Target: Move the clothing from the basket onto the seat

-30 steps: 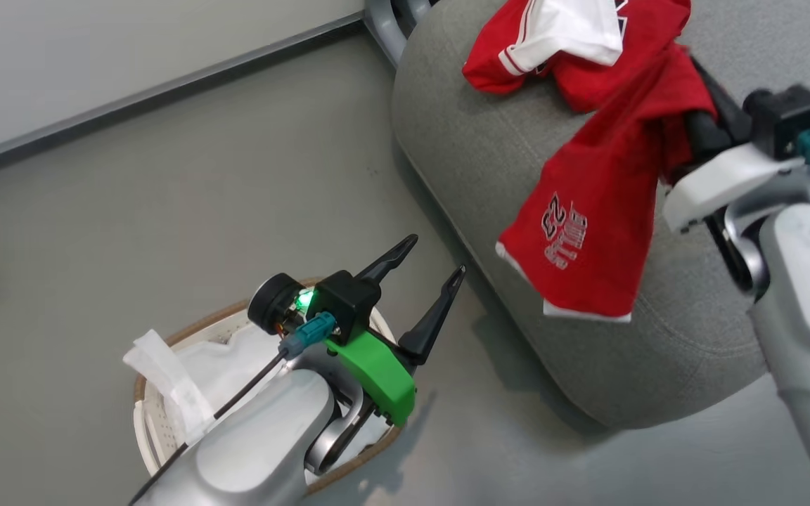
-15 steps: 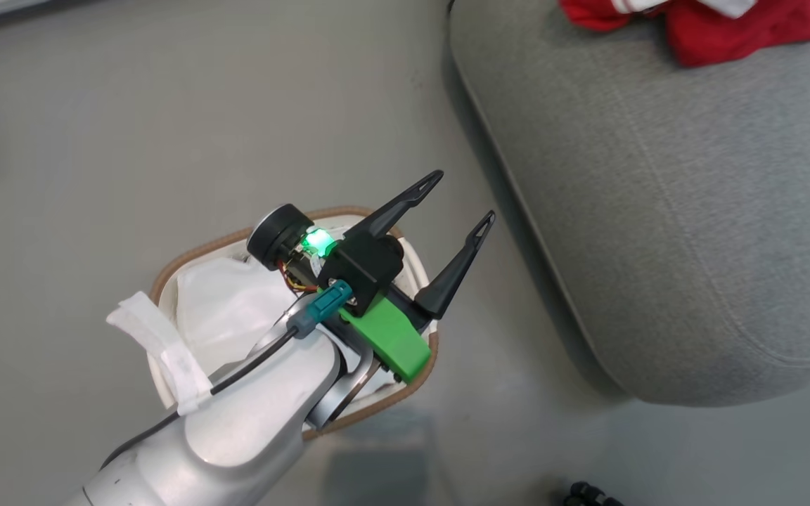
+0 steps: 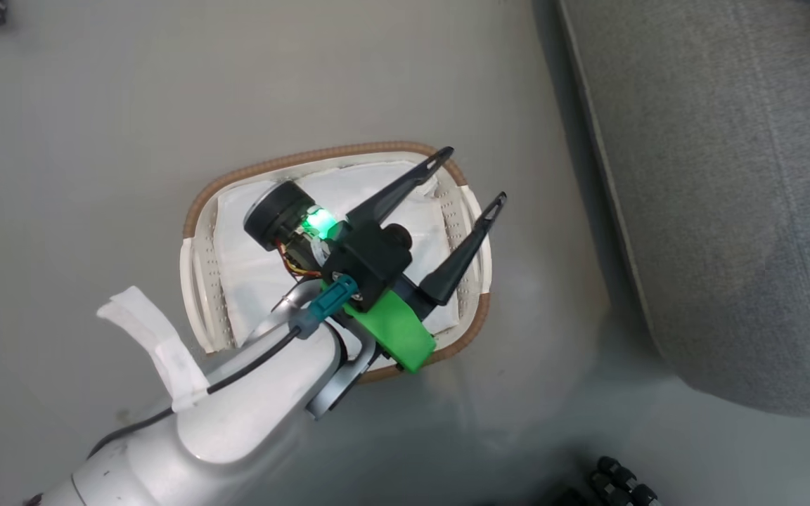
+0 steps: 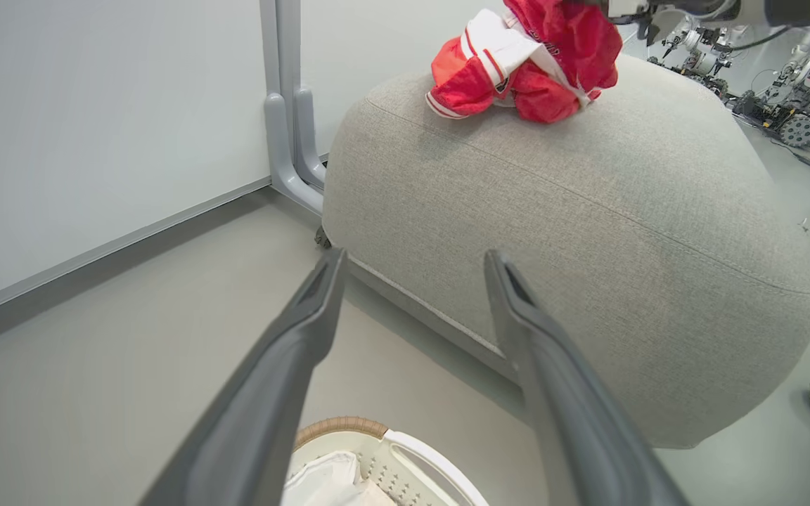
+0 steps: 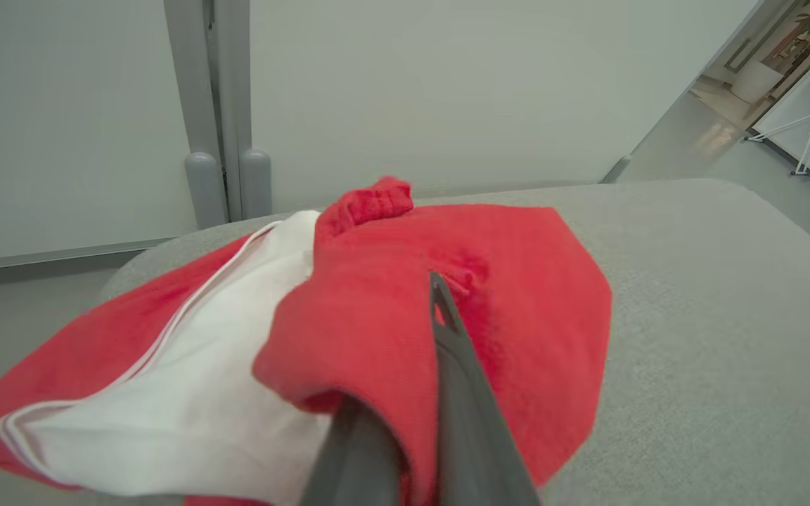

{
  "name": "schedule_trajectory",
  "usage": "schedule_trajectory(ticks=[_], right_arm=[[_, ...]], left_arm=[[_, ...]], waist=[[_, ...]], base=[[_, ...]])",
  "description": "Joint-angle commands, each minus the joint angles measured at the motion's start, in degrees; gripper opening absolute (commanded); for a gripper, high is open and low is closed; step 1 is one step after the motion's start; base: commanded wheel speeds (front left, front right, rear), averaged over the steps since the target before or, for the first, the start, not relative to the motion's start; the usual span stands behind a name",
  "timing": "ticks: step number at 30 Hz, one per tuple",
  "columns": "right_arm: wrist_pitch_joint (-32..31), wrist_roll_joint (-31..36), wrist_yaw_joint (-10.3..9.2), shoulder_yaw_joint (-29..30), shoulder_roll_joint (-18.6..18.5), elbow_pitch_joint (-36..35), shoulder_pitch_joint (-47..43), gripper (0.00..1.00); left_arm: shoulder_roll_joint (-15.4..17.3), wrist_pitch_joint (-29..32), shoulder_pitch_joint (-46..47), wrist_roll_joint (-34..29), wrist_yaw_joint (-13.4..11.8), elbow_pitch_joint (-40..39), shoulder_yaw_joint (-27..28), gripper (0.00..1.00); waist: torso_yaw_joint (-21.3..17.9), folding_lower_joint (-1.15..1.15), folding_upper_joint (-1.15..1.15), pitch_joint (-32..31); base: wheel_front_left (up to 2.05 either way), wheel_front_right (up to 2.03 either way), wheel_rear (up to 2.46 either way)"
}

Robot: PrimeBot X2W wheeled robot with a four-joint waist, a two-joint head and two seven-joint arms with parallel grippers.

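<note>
The clothing [image 5: 510, 281] lies bunched on top of the seat [image 5: 714, 302]. The right claw [image 5: 427, 316] is closed on a fold of it, with red fabric draped over one finger. The left claw [image 3: 473, 176] hangs wide open and empty above the basket [image 3: 193, 211]. The basket stands on the floor beside the seat and holds a white cloth [image 3: 250, 246] (no part of this job).

Likely trouble: if the right arm draws back before its claw opens, or the fold catches on that finger, the heap would be dragged toward the seat's rounded edge and could slide to the floor. Placed as it is, the left claw might also go down for the white cloth by mistake.

The heap has no clear heading. In the right wrist view its long axis runs from lower left to upper right, with the white-trimmed end at the left. In the left wrist view it is wider than high and lies across the seat's top.
</note>
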State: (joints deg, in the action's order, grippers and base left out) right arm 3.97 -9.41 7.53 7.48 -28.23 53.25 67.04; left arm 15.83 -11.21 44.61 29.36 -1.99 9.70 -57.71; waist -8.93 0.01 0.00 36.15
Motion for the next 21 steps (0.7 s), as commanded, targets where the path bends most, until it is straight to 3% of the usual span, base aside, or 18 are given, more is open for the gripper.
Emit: schedule_trajectory(ticks=[1,2,3,4,12,21], right_arm=[[1.61,0.11,-0.08,0.08,0.93,1.10,-1.47,0.20],[2.60,0.06,-0.08,0.08,1.43,1.71,-1.87,0.38],[4.24,-0.11,-0.08,0.58,1.96,2.22,-2.06,0.93],[5.35,-0.16,-0.08,0.84,2.48,2.76,-2.32,1.00],[10.13,-0.45,-0.08,-2.70,6.57,3.97,-6.10,1.00],[11.27,-3.77,-0.08,-8.74,9.09,-3.32,-15.08,1.00]], left_arm=[[0.78,-0.11,0.71,0.33,-0.33,-0.02,0.32,1.00],[0.96,-0.05,0.51,0.47,-0.44,0.00,0.45,1.00],[1.22,0.12,0.26,0.54,-0.64,-0.01,0.59,1.00],[1.37,0.22,0.07,0.66,-0.73,-0.04,0.63,1.00],[2.86,0.48,-1.54,1.66,-2.02,0.35,1.44,1.00],[3.06,-2.08,-4.74,5.01,-2.92,3.15,4.37,1.00]], waist=[[0.41,-0.01,0.00,1.14],[0.12,-0.01,0.00,1.00],[-0.42,-0.01,0.00,0.84],[-0.79,-0.01,0.00,0.66],[-4.27,-0.01,0.00,-2.20],[-6.67,-0.01,0.00,-8.63]], base=[[0.00,0.00,0.00],[0.00,0.00,0.00],[0.00,0.00,0.00],[0.00,0.00,0.00],[0.00,0.00,0.00],[0.00,0.00,0.00]])
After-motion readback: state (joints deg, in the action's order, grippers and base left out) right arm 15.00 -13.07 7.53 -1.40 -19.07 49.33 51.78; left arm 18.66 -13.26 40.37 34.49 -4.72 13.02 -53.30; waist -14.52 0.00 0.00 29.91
